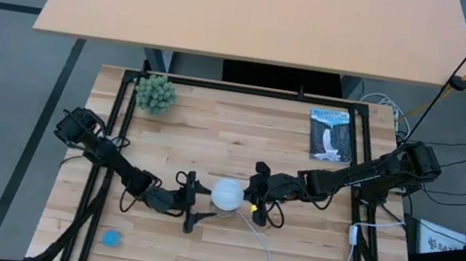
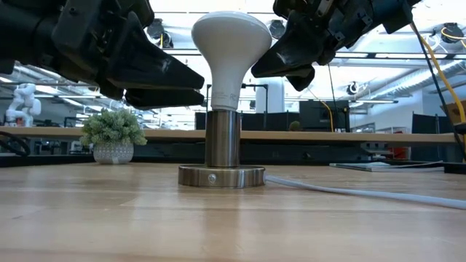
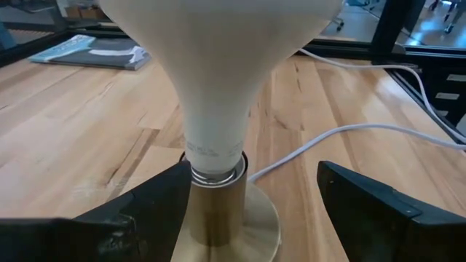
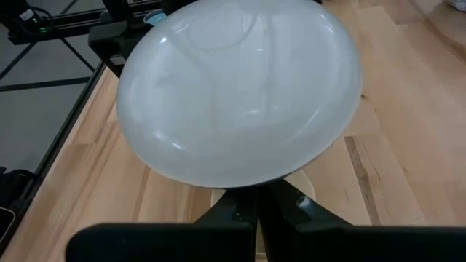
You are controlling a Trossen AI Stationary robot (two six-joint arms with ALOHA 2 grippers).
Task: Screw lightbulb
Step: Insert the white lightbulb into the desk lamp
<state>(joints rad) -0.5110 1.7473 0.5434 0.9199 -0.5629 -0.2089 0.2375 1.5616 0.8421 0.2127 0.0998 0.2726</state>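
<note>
The white lightbulb [image 2: 229, 44] stands upright with its neck [image 3: 212, 156] in the round metal socket [image 2: 222, 175] at the table's middle; it also shows in the high view [image 1: 226, 194]. My left gripper [image 1: 192, 204] is open at the bulb's left. Its fingers [image 3: 149, 207] stand on either side of the socket's column at neck height. My right gripper [image 1: 253, 196] is shut at the bulb's right, with its tips [image 4: 258, 207] by the dome's [image 4: 240, 94] lower side. My left gripper's one finger [image 3: 171, 193] stands right beside the socket's top [image 3: 218, 182], level, from the table's left; I cannot tell whether it touches. My right gripper's shut fingertips [image 2: 266, 69] are at the dome's right flank [image 2: 251, 51], slanting down from the right; I cannot tell whether they touch.
The socket's white cord [image 1: 264, 246] runs toward the near edge. A small blue disc [image 1: 111, 238] lies near left. A potted plant [image 1: 155, 93] stands far left, and a booklet [image 1: 332, 136] lies far right. Black frame rails [image 1: 115, 131] line the sides.
</note>
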